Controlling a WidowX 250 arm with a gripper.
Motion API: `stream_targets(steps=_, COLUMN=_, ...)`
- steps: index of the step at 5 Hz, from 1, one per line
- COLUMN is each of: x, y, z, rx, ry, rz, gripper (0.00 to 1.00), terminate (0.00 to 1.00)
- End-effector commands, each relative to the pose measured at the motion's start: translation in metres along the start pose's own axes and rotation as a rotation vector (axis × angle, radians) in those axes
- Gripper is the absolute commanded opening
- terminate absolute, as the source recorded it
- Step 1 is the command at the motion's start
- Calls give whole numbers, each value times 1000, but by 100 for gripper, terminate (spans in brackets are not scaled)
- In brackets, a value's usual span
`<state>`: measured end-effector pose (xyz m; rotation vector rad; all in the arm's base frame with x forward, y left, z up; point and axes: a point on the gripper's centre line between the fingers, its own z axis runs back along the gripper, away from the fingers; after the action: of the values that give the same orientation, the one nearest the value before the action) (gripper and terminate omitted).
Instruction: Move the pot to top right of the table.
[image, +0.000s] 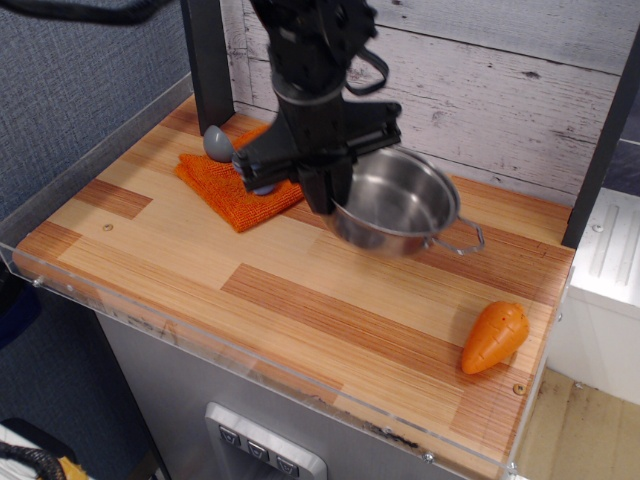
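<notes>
The shiny steel pot (400, 203) is held above the wooden table (300, 290), tilted a little, right of centre toward the back. One wire loop handle sticks out at its right. My black gripper (325, 190) is shut on the pot's left rim, coming down from above. The pot hangs over the back middle-right part of the table, short of the far right corner.
An orange cloth (232, 190) lies at the back left with a grey spoon-like thing (218, 143) on it. An orange toy carrot (494, 337) lies near the front right corner. A wood-plank wall stands behind, with a dark post (600, 130) at the right edge.
</notes>
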<state>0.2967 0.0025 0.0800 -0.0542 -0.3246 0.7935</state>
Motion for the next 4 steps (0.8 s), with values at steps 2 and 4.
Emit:
stream_targets(steps=2, x=-6, y=-31, z=-28, rx=-21, ry=21, rz=-73, gripper=0, terminate=0)
stream_targets(steps=4, x=-3, y=-26, z=-37, rx=9, ry=36, rz=-52, gripper=100, terminate=0)
